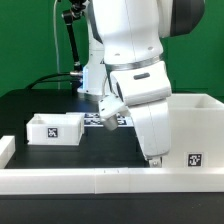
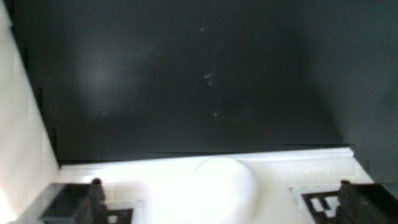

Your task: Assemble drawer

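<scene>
A small white open drawer box [image 1: 55, 128] with a marker tag on its front sits on the black table toward the exterior view's left. A larger white box part [image 1: 196, 125], also tagged, stands at the exterior view's right. My gripper [image 1: 155, 157] points down beside the larger box's near corner, close to the front white rail. In the wrist view my gripper [image 2: 217, 205] is open, with its dark fingertips [image 2: 80, 200] far apart. A bright white surface [image 2: 196, 178] with a rounded bump lies beneath and between them. I cannot tell whether the fingers touch it.
A white rail [image 1: 90, 181] runs along the table's front edge, with a short white piece [image 1: 5, 148] at the far left. The marker board [image 1: 97, 119] lies behind the arm. A white edge [image 2: 15, 120] borders the black table [image 2: 196, 80] in the wrist view.
</scene>
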You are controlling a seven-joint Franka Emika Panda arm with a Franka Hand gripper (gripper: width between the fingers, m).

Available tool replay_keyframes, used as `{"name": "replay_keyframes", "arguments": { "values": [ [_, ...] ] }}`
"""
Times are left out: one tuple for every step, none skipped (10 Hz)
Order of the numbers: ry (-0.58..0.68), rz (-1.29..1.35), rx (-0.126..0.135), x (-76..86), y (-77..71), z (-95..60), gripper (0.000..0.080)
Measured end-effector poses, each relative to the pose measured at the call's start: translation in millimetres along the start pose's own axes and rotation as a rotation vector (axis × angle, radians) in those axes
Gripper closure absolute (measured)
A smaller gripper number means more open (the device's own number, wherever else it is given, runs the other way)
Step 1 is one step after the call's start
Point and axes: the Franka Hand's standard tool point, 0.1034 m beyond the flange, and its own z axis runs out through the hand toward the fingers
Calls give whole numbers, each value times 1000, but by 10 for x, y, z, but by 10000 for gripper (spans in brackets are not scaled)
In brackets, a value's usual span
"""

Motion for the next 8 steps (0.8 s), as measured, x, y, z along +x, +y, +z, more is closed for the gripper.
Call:
{"name": "replay_keyframes", "arguments": {
  "values": [
    [-2, -6, -3, -118, 3, -21, 151],
    [-5, -8, -8, -275, 2, -54, 151],
    [-15, 0, -21, -408, 0, -139, 151],
    [-24, 12, -43, -496, -37, -230, 151],
    [-36, 26, -70, -579, -115, -316, 151],
    [-48, 57, -94, -634, -244, -386, 151],
    [-58, 95, -107, -646, -399, -406, 151],
    [-70, 117, -136, -656, -518, -426, 151]
  ]
}}
